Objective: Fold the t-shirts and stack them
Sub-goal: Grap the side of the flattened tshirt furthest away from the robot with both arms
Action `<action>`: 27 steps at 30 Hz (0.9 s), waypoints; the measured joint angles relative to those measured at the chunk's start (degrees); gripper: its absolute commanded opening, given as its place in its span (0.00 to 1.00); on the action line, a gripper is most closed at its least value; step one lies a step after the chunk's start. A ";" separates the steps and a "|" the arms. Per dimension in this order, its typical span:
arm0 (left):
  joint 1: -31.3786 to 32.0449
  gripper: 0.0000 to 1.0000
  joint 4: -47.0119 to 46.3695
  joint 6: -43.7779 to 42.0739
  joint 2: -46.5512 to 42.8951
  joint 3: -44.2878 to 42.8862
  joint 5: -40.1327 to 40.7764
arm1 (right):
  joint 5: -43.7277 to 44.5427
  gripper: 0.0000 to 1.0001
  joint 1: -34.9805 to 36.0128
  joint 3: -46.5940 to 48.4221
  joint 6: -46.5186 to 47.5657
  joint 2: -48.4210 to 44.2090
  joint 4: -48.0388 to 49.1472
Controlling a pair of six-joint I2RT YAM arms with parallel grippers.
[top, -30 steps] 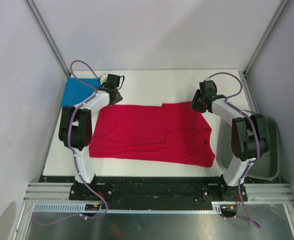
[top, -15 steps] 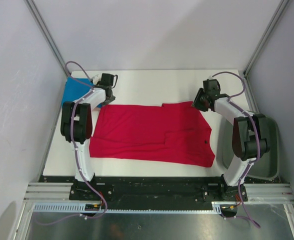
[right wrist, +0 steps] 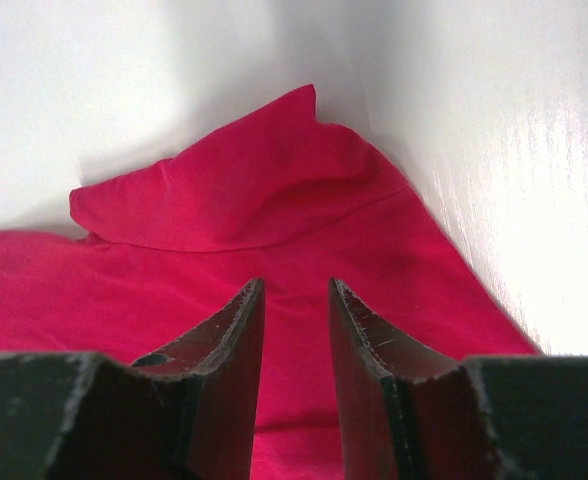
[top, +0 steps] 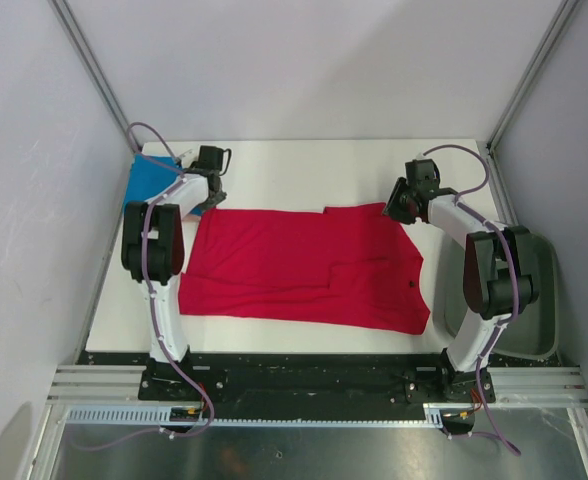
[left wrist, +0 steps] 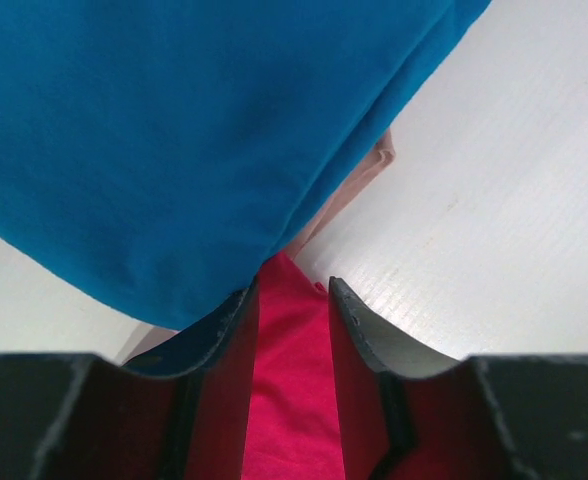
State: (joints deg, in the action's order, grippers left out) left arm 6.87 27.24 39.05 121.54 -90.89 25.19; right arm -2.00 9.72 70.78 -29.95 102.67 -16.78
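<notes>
The red t-shirt (top: 304, 265) lies spread flat across the middle of the white table (top: 304, 170), dark neck tag toward the right. A folded blue t-shirt (top: 146, 182) sits at the far left corner; in the left wrist view it (left wrist: 174, 130) covers a pale orange cloth edge (left wrist: 364, 178). My left gripper (top: 196, 207) is at the red shirt's far left corner, jaws apart (left wrist: 289, 285), with the corner of red cloth (left wrist: 292, 380) between them. My right gripper (top: 392, 208) is at the far right corner, jaws apart (right wrist: 296, 285) over red cloth (right wrist: 224, 200).
A dark grey bin (top: 544, 300) stands off the table's right edge beside the right arm. Grey walls and metal posts close in the back and sides. The blue shirt touches the red shirt's corner by my left fingers.
The left gripper has shifted left toward the blue shirt at the red shirt's corner. The right gripper has barely moved. The red shirt lies as before.
</notes>
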 measured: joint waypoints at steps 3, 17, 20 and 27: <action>-0.33 0.38 0.20 0.09 0.00 0.00 0.00 | -0.02 0.36 -0.09 0.07 0.00 0.20 0.00; -1.64 0.14 2.27 3.21 1.92 -1.03 -0.33 | -1.18 0.36 -0.68 0.09 -0.02 1.62 0.00; -1.88 0.04 2.67 3.65 1.92 -1.07 -0.44 | -1.46 0.36 -0.83 0.13 -0.02 1.99 0.00; -1.92 0.00 2.78 4.04 1.79 -1.07 -1.68 | -1.46 0.41 -1.60 2.51 0.02 3.48 0.04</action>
State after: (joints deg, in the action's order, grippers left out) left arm 4.95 30.02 43.09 123.33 -91.96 23.51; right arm -3.46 8.12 73.30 -29.93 106.15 -16.73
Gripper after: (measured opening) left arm 0.009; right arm 0.379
